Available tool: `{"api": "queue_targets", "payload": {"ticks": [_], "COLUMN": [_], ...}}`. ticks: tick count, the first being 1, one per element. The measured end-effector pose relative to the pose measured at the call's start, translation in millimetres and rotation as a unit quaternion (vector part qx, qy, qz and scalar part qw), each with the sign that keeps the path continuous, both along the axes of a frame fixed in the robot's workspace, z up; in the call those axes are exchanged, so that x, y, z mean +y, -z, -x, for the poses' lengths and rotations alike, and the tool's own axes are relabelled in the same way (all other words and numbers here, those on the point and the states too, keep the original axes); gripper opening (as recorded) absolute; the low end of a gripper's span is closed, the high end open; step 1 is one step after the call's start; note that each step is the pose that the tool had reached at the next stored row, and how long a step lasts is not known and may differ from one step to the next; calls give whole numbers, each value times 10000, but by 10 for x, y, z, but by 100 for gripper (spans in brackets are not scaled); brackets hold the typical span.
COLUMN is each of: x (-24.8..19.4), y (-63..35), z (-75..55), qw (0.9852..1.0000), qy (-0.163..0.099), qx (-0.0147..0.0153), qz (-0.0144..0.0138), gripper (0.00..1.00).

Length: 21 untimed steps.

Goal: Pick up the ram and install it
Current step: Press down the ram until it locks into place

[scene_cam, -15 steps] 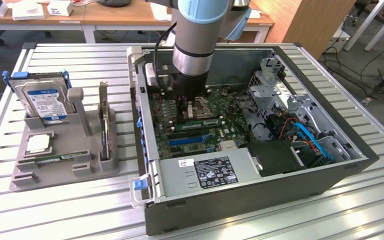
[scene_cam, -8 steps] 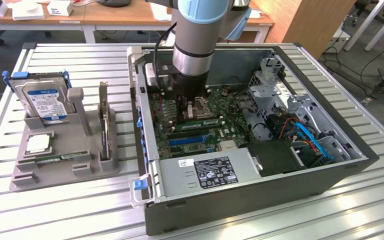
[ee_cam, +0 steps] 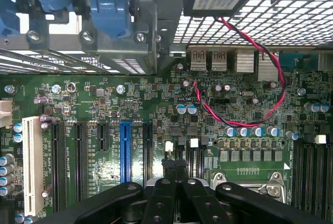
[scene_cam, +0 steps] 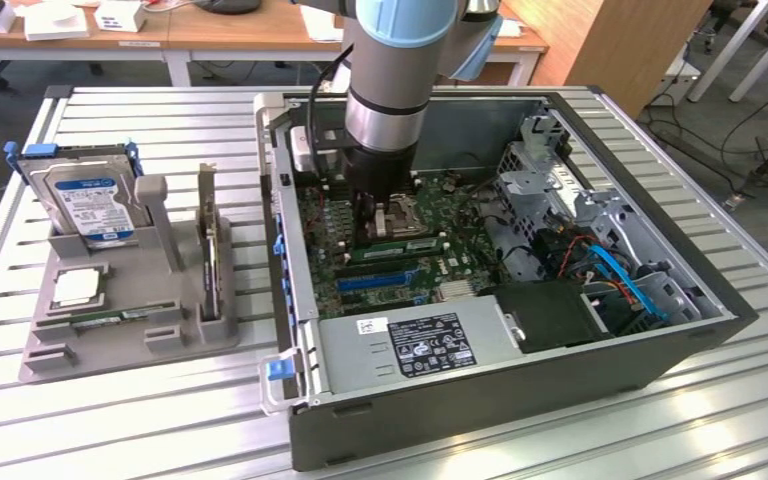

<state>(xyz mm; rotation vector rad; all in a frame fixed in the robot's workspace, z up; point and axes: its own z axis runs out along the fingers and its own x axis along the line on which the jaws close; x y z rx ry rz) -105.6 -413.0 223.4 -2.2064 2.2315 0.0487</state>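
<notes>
While the arm reaches down into the open computer case (scene_cam: 491,330) in the exterior view, its lower end sits over the motherboard (scene_cam: 411,240) near the processor socket, and the jaws are hidden behind the wrist. One ram stick (scene_cam: 391,245) lies seated in a slot just beside the socket, toward the power supply (scene_cam: 418,340). On the table (scene_cam: 117,420), to the exterior view's left, the grey holder (scene_cam: 131,300) carries a hard drive (scene_cam: 84,205), with a second stick (scene_cam: 107,319) lying flat low in the holder.

From the wrist view, the gripper (ee_cam: 177,169) is clenched with nothing between its jaws, hovering above the board close to the socket (ee_cam: 250,180). Judging by this, a stick appears installed already, and the hold is over.
</notes>
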Motion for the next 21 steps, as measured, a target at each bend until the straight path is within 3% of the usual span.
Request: {"api": "queue_targets", "payload": {"ticks": [9, 16, 18, 21], "x": [1, 0, 0, 0], "y": [-12, -105, -176, -188], "z": [-1, 0, 0, -29], "qw": [10000, 10000, 10000, 10000], "qy": [0, 0, 0, 0], "qx": [-2, 0, 0, 0], "qz": [-3, 0, 0, 0], "gripper": [9, 9, 9, 9]}}
